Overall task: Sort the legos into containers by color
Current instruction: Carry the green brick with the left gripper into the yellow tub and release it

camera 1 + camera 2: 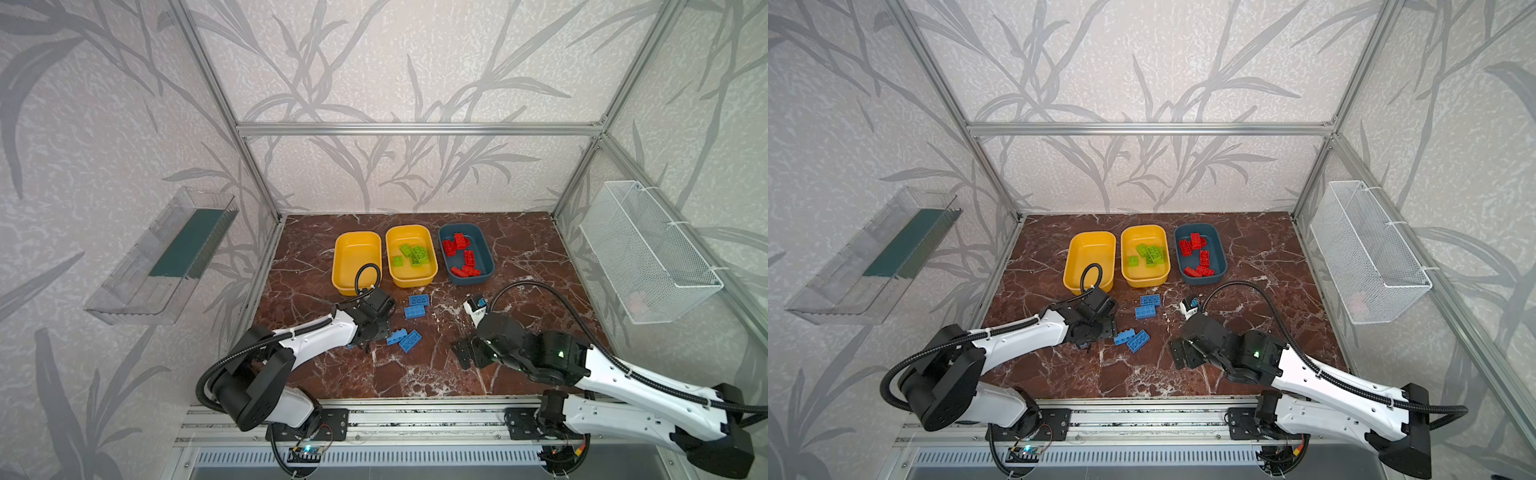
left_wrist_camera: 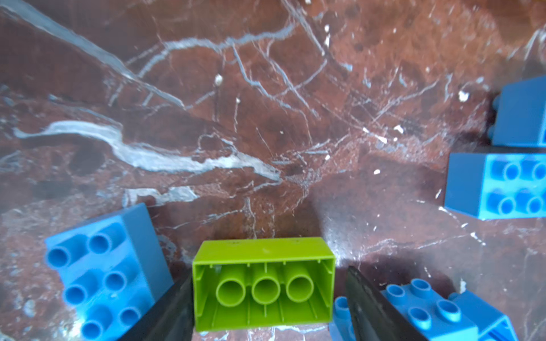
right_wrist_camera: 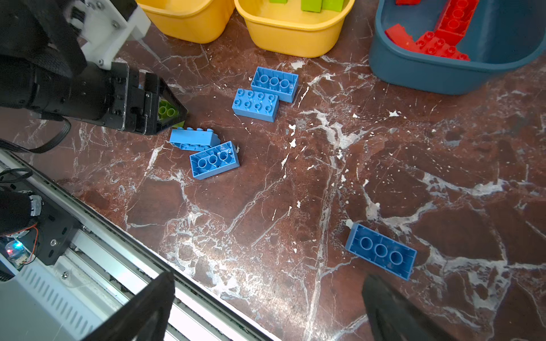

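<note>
Left pincer (image 2: 270,273) is closing around the lone loose green lego (image 2: 263,251), likely bound for the yellow tub (image 1: 413,282) of greens; right pincer (image 3: 269,279) spread, empty.

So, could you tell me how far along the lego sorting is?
Red looks done: red bricks lie in the teal tub. Green is nearly there: several green bricks lie in the middle yellow tub, and the left gripper is closing on one more green brick. Remaining: at least five blue bricks on the table, with the left yellow tub empty. The right gripper is open.
</note>
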`<act>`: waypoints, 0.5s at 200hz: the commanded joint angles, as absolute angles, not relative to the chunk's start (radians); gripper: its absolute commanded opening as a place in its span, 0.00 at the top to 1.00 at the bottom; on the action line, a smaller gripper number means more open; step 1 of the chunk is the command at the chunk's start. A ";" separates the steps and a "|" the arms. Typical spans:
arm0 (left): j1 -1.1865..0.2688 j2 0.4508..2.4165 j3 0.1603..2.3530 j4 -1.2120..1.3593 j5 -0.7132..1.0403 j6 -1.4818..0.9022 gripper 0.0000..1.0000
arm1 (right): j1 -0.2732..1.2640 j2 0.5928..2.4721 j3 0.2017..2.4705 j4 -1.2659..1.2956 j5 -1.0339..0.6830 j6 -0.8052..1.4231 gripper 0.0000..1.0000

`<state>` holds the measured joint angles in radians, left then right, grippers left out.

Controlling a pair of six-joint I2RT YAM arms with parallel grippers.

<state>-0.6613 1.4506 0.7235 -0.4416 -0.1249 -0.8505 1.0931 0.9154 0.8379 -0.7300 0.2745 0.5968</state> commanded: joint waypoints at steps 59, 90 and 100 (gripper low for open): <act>-0.667 1.543 0.742 -0.463 -0.175 -0.858 0.38 | 1.101 0.875 0.818 -0.751 0.310 0.588 0.01; -0.667 1.555 0.808 -0.518 -0.175 -0.845 0.55 | 1.101 0.855 0.820 -0.757 0.321 0.583 0.01; -0.669 1.553 0.844 -0.551 -0.188 -0.834 0.55 | 1.101 0.848 0.823 -0.758 0.327 0.580 0.01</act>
<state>-0.6666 1.5410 0.7811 -0.4652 -0.1596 -0.8478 1.0931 0.8749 0.8268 -0.7341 0.2924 0.5934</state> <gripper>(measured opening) 0.633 0.991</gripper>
